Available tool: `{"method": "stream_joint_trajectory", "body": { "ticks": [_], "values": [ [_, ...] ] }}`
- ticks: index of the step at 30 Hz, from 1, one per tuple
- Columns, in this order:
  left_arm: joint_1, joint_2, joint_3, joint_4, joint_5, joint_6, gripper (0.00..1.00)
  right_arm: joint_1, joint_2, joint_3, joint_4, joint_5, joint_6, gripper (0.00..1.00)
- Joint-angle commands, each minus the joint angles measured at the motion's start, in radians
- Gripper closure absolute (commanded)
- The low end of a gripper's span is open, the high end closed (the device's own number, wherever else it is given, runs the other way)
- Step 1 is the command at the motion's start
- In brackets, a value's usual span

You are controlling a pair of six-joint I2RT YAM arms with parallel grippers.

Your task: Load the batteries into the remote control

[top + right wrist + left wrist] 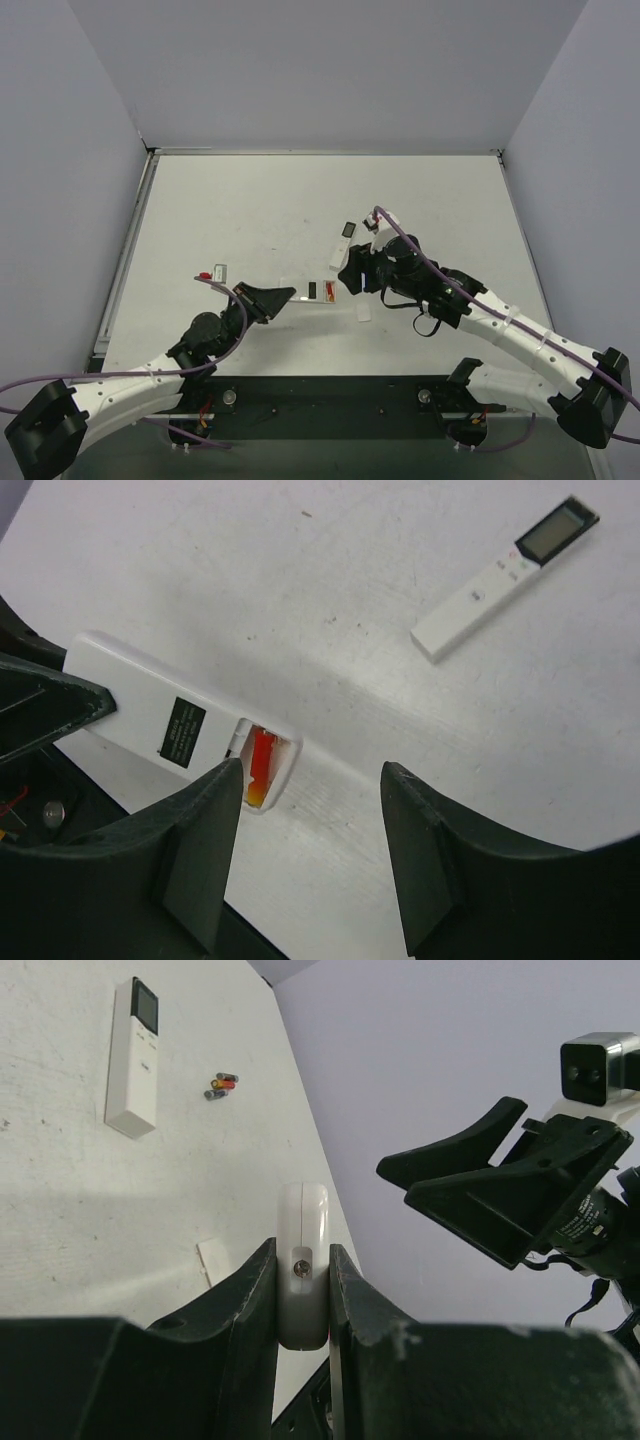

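The remote control (318,290) is a short white body with a small dark label, held off the table by one end. My left gripper (280,296) is shut on it; the left wrist view shows its narrow end (302,1222) clamped between the jaws. In the right wrist view the remote control (150,705) shows its white back, with the compartment open and a red battery (258,765) lying inside. My right gripper (310,780) is open and empty, just beside that compartment end. More batteries (221,1086) lie in a small cluster on the table beyond the long remote.
The longer slim white remote (343,243) with a dark screen lies behind the held remote and also shows in both wrist views (133,1055) (505,575). A small white cover piece (364,313) lies near the right gripper. A small red item (205,275) and a white piece (221,271) at the left belong to my left wrist camera.
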Motion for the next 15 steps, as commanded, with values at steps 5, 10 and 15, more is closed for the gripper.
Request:
{"method": "stream_joint_trajectory", "body": {
  "ticks": [5, 10, 15],
  "values": [
    [-0.003, -0.032, -0.029, -0.213, -0.015, 0.036, 1.00, -0.033, 0.073, -0.098, 0.050, 0.004, 0.247, 0.47],
    [-0.003, -0.065, 0.061, -0.510, -0.050, 0.131, 1.00, -0.059, 0.174, -0.115, 0.058, -0.054, 0.345, 0.46],
    [-0.005, -0.008, 0.156, -0.658, -0.066, 0.225, 1.00, -0.066, 0.264, -0.128, 0.162, -0.127, 0.420, 0.46]
  ]
}}
